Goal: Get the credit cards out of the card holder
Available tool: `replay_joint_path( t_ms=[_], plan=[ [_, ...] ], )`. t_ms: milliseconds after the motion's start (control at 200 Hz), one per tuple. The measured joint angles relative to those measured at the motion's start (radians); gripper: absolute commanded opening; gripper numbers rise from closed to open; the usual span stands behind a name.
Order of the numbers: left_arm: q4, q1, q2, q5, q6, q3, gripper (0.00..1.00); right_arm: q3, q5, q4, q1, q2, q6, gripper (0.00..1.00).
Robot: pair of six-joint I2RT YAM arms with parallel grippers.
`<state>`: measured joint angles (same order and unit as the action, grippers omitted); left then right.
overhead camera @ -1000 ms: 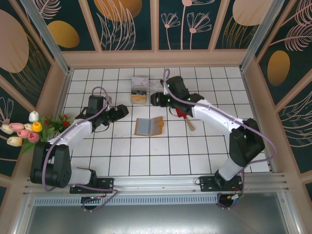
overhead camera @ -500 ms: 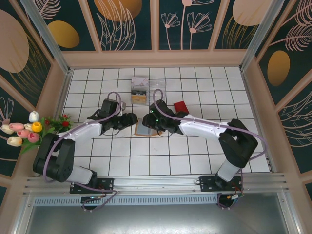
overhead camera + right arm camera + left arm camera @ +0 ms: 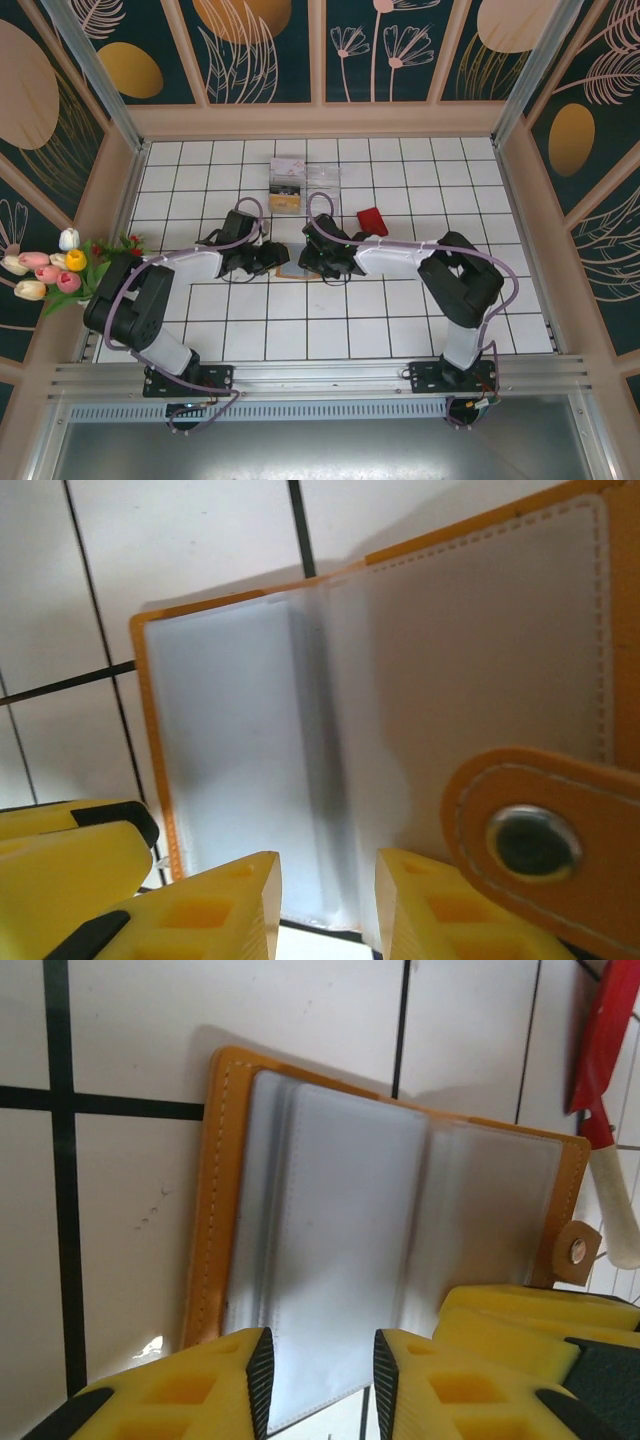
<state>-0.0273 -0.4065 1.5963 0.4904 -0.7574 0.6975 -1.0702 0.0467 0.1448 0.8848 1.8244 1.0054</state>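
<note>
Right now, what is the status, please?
Left gripper, right gripper low over card holder, jaws slightly apart. Holder open flat, nothing out. Red spatula beside, not blocking.

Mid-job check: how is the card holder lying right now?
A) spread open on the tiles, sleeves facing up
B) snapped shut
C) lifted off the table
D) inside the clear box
A: the card holder lies spread open on the tiles, its snap tab undone.

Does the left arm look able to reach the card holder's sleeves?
Likely yes: the left end effector is at the edge of the open card holder, jaws parted over a sleeve, nothing between.
</note>
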Motion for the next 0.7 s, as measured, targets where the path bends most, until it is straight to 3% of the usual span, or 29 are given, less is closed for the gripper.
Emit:
replay_joint_path(
  t_ms=[470, 585, 701],
  plan=[
    [-0.029, -0.002, 0.033, 0.027, -0.006, 0.000, 0.20, 0.000, 0.030, -0.010, -0.010, 0.042, 0.000, 0.31],
    [-0.029, -0.002, 0.033, 0.026, -0.006, 0.000, 0.20, 0.000, 0.033, -0.010, -0.013, 0.042, 0.000, 0.31],
    [-0.027, -0.002, 0.026, 0.021, 0.005, 0.000, 0.28, 0.000, 0.033, -0.010, -0.013, 0.042, 0.000, 0.31]
  ],
)
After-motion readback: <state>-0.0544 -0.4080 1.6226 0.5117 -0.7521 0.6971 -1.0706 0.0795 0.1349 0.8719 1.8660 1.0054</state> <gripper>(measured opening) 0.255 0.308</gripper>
